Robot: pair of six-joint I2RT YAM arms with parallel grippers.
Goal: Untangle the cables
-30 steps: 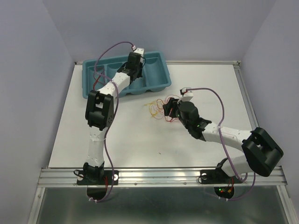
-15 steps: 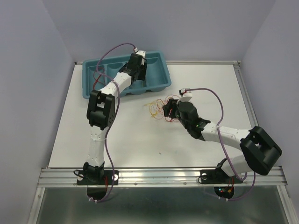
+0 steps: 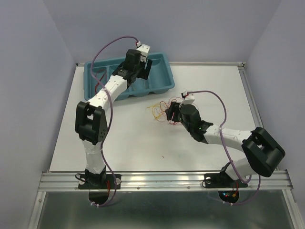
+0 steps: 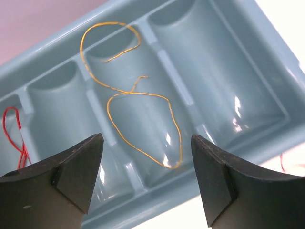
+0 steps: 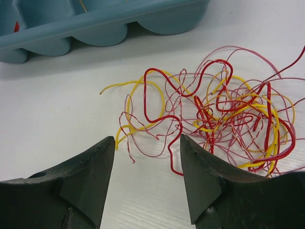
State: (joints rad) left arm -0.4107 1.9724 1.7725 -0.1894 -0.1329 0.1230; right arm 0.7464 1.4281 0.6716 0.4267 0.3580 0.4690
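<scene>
A tangle of thin red, yellow and pink cables [image 5: 224, 114] [image 3: 162, 110] lies on the white table, just in front of the teal tray's right end. My right gripper [image 5: 147, 143] [image 3: 172, 112] stands open low over the tangle's near edge, nothing between its fingers. One orange cable [image 4: 138, 112] lies loose across the compartments of the teal tray [image 4: 238, 62] [image 3: 164, 81], and a red cable [image 4: 16, 136] lies in the compartment at the far left of that view. My left gripper [image 4: 147, 145] [image 3: 138, 64] hangs open above the tray, holding nothing.
The teal tray sits at the table's back left, close to the left wall. The table's raised back edge [image 3: 209, 63] runs behind it. A metal rail [image 3: 162, 179] with both arm bases lines the near edge.
My left gripper has opened, released the orange cable into the tray and risen, the arm swinging left. The right gripper has barely shifted over the tangle.
</scene>
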